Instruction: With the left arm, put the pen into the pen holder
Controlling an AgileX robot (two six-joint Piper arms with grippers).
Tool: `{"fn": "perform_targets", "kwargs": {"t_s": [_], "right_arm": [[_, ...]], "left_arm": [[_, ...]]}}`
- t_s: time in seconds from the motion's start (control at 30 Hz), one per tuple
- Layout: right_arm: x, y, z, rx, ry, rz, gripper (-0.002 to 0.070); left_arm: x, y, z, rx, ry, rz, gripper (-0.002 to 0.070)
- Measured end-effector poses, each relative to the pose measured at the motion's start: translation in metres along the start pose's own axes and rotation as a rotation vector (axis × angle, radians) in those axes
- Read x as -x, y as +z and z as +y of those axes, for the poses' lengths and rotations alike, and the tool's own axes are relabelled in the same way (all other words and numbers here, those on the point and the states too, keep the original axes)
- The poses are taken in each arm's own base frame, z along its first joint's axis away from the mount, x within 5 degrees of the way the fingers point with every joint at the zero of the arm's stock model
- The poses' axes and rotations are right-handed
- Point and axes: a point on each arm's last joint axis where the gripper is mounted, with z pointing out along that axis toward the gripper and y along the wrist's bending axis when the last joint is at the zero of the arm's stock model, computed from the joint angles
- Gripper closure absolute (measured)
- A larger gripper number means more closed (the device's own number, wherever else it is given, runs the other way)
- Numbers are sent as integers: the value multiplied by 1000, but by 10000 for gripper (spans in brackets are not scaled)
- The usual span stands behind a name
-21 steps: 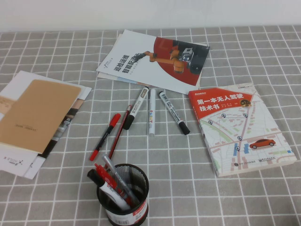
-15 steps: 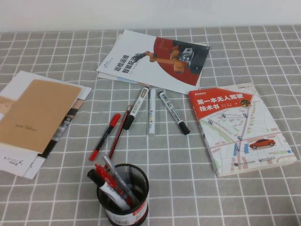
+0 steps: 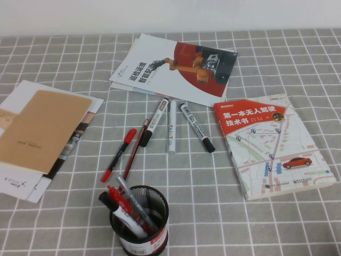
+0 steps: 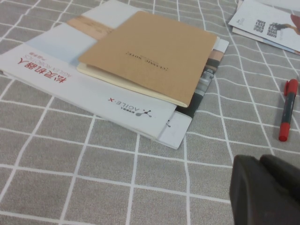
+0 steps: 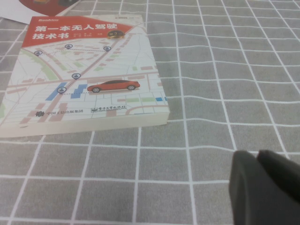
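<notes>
High view shows us nothing moved: pen [image 3: 120, 153] lies beside the holder [image 3: 141, 224], left gripper [image 4: 267, 187] closed empty, right gripper [image 5: 267, 185] seemingly closed, both parked.

Grey checked tablecloth [image 3: 277, 224] covers the table. Lying on it: tan notebook stack [image 3: 40, 136] left, brochure [image 3: 176, 66] far centre, map-cover book [image 3: 272, 144] right. Pen [image 3: 120, 153] and markers [image 3: 173, 128] lie mid-table, pen holder [image 3: 141, 221] stands near.

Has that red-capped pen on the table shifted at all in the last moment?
No. In the high view the pen lies where it was, beside the thinner dark red pen and beyond the pen holder; neither gripper shows there.
</notes>
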Motion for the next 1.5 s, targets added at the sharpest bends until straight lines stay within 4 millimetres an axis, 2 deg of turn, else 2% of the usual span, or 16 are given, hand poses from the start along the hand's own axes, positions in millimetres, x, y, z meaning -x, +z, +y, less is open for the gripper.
{"fn": "perform_targets", "kwargs": {"t_s": [0.2, 0.4, 0.5, 0.63, 0.73, 1.1, 1.17, 1.3, 1.5], "right_arm": [[0, 0, 0, 0, 0, 0, 691], [0, 0, 0, 0, 0, 0, 692], [0, 0, 0, 0, 0, 0, 691], [0, 0, 0, 0, 0, 0, 691], [0, 0, 0, 0, 0, 0, 691], [0, 0, 0, 0, 0, 0, 691], [0, 0, 0, 0, 0, 0, 691], [0, 0, 0, 0, 0, 0, 691], [0, 0, 0, 0, 0, 0, 691]], "left_arm": [[0, 0, 0, 2, 7, -4, 677], [8, 0, -1, -16, -10, -83, 677], [12, -1, -3, -35, -76, -131, 678], [19, -2, -5, -86, -271, -203, 677], [23, -3, -6, -111, -331, -247, 677], [32, -6, -8, -145, -337, -338, 677], [39, -10, -9, -138, -335, -321, 677], [70, -12, -14, -91, -323, -199, 677], [122, 3, -23, -11, -167, 36, 677]]}}
